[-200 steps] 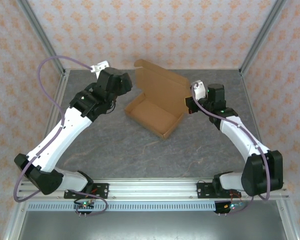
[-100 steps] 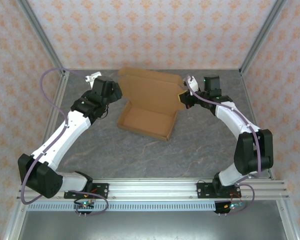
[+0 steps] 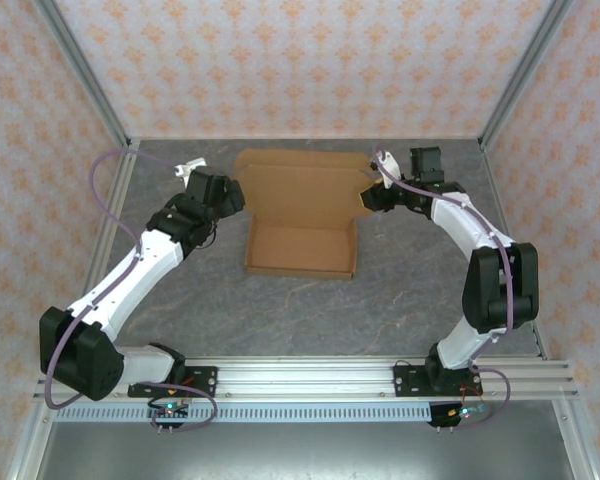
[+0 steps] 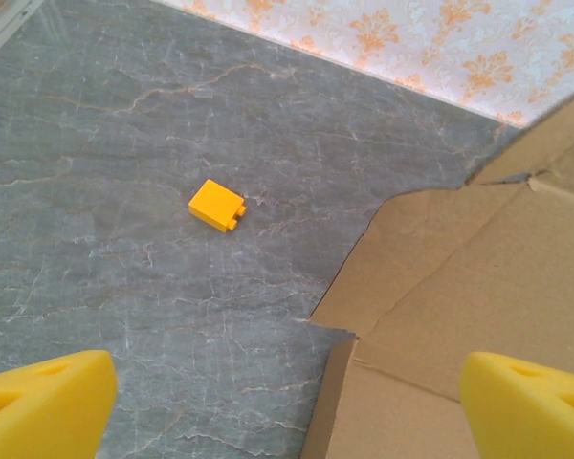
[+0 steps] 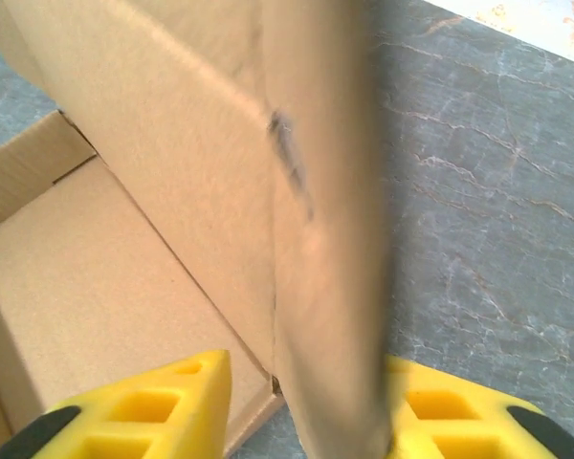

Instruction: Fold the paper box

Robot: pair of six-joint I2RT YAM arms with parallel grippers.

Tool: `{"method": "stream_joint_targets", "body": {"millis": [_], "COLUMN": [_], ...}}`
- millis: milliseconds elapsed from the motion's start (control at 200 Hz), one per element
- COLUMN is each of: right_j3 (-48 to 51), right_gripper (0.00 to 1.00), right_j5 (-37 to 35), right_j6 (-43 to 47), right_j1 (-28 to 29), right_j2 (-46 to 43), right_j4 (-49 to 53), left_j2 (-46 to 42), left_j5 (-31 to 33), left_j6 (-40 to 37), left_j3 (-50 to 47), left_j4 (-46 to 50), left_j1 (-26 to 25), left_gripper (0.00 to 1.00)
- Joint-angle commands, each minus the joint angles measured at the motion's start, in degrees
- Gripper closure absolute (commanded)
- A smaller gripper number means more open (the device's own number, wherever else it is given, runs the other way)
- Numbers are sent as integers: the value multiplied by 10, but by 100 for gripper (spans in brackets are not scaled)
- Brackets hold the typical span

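Logging plain brown cardboard paper box (image 3: 300,250) mid-table, tray flat, lid upright. Our right gripper (image 5: 297,402) has fingers astride lid's side flap; we can't judge its grip. Left gripper (image 4: 287,382) spread apart, empty, beside box's left corner. Small orange block (image 4: 217,205) lies apart.

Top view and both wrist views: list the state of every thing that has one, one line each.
paper box: tray formed, lid raised, not closed.
orange block: loose on the table, apart from the box.
left gripper: open, fingers holding nothing.
right gripper: fingers astride a box flap; grip unclear.
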State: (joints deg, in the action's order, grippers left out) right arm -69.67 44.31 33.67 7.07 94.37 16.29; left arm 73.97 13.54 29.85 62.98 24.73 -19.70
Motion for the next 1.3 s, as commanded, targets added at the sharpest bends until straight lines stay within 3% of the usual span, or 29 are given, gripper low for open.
{"method": "stream_joint_targets", "body": {"millis": [0,190,265,415,530,686,866,1086,1291], "right_j3": [24,70,78,96,132,172,192,200,209], "right_gripper": [50,24,21,20,21,22,22,23,23], "right_j5": [-36,-90,-121,-183,-207,-275,-301,-287,-275], "right_j6": [-15,-61,-82,-153,-237,-314,-324,-322,-318], "right_j1": [-2,-2,-2,-2,5,74,156,161,161], "right_j2": [-28,-73,-90,-134,-189,-255,-296,-306,-293], "right_j4": [-31,-85,-88,-98,-124,-120,-102,-87,-92], "left_j2": [-21,-39,-40,-18,19,116,250,385,449], "left_j5": [19,14,-8,-66,-82,-89,-121,-171,-175], "left_j6": [-17,-20,-11,5,1,-2,5,-47,-49], "left_j3": [-9,-28,-41,-58,-51,-1,85,194,267], "left_j4": [-22,-30,-37,-59,-72,-56,-26,29,63], "left_j1": [9,41,69,127,143,164,199,211,211], "left_gripper": [7,5,5,5,5,6,7,7,11]}}
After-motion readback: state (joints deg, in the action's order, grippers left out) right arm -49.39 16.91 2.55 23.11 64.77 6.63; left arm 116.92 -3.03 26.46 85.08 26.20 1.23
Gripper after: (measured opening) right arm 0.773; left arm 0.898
